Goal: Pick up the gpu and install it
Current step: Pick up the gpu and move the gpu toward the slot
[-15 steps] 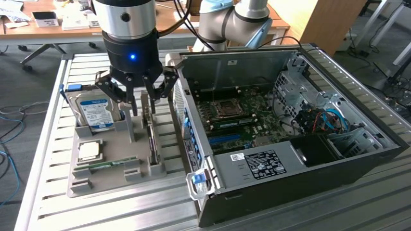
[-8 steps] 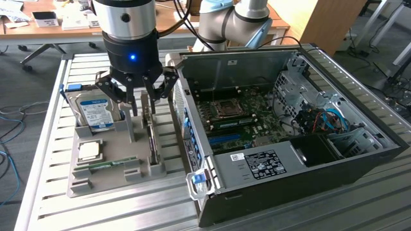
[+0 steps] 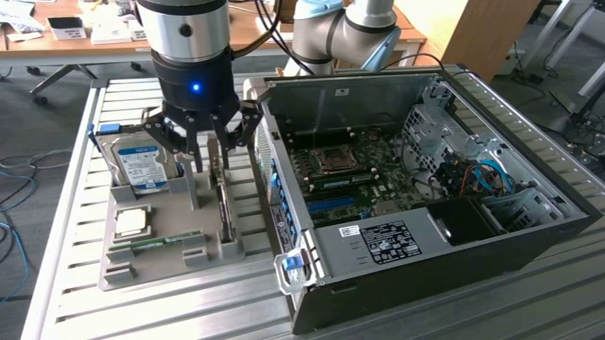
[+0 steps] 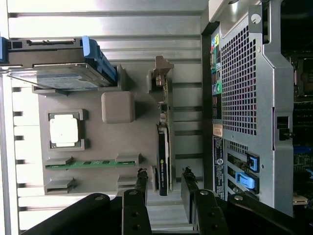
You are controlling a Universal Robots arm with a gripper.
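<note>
The gpu (image 3: 224, 207) stands on its edge in a slot of the grey holder tray (image 3: 172, 263), beside the open computer case (image 3: 426, 212). In the wrist view the gpu (image 4: 163, 147) is a thin green card with a black cooler and a silver bracket at its far end. My gripper (image 3: 215, 150) hangs just above the card. The gripper (image 4: 165, 183) is open, one finger on each side of the card's near end, and I see no contact with it.
The tray (image 4: 93, 143) also holds a hard drive with a blue-white label (image 3: 142, 166), a square processor chip (image 3: 132, 222) and a narrow green memory stick (image 3: 153, 244). The case lies open with its motherboard (image 3: 352, 177) exposed. The case wall (image 4: 244, 98) stands close beside the gpu.
</note>
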